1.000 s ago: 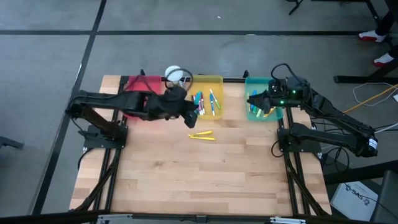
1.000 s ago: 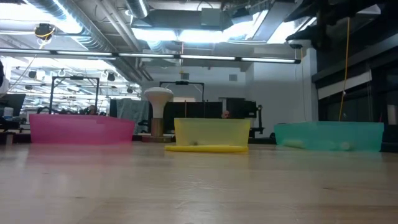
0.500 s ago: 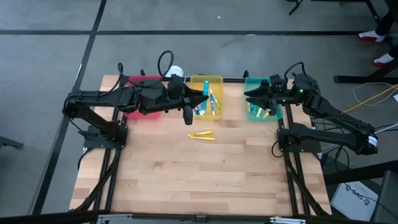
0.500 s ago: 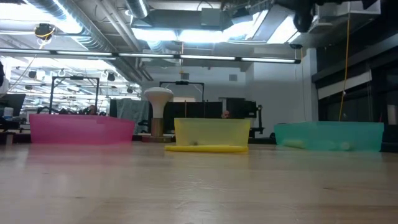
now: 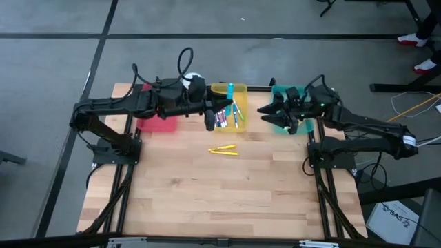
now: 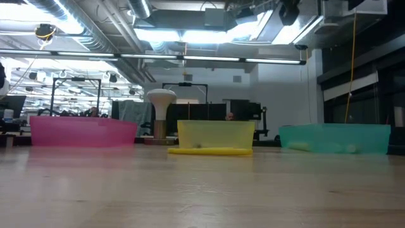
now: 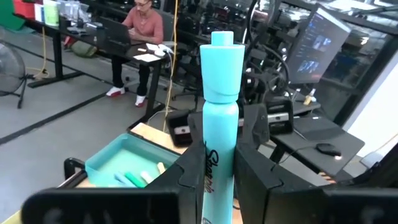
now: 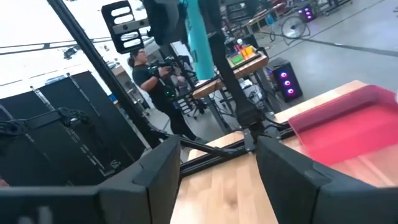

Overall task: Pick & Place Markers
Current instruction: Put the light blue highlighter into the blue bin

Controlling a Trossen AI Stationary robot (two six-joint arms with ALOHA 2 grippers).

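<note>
My left gripper (image 5: 210, 116) hangs above the yellow tray (image 5: 240, 89), shut on a teal marker (image 7: 221, 106). The marker also shows in the right wrist view (image 8: 199, 34). My right gripper (image 5: 265, 110) is open and raised between the yellow tray and the teal tray (image 5: 275, 89), and touches nothing. Two yellow markers (image 5: 224, 150) lie flat on the table in front of the yellow tray (image 6: 215, 134). Several markers (image 5: 231, 114) lie inside the yellow tray, and more markers (image 5: 282, 125) in the teal tray. My left gripper pinches the teal marker by its barrel (image 7: 216, 171), between the two fingers (image 7: 189, 171). The marker stands upright across the fingers, and its capped end (image 7: 222, 56) sticks up well above them. The fingers point about level toward the table's right side. The marker is lifted clear.
The red tray (image 5: 160, 122) stands at the far left, partly under my left arm. A white-topped hourglass-like object (image 6: 161, 111) stands behind the trays. The near half of the wooden table (image 5: 220, 200) is bare. People sit at desks beyond the table (image 7: 146, 25).
My left gripper has risen further and tipped from slanting down to about level, toward the right. My right gripper has moved from over the teal tray toward the table's left, to the gap between the trays.
</note>
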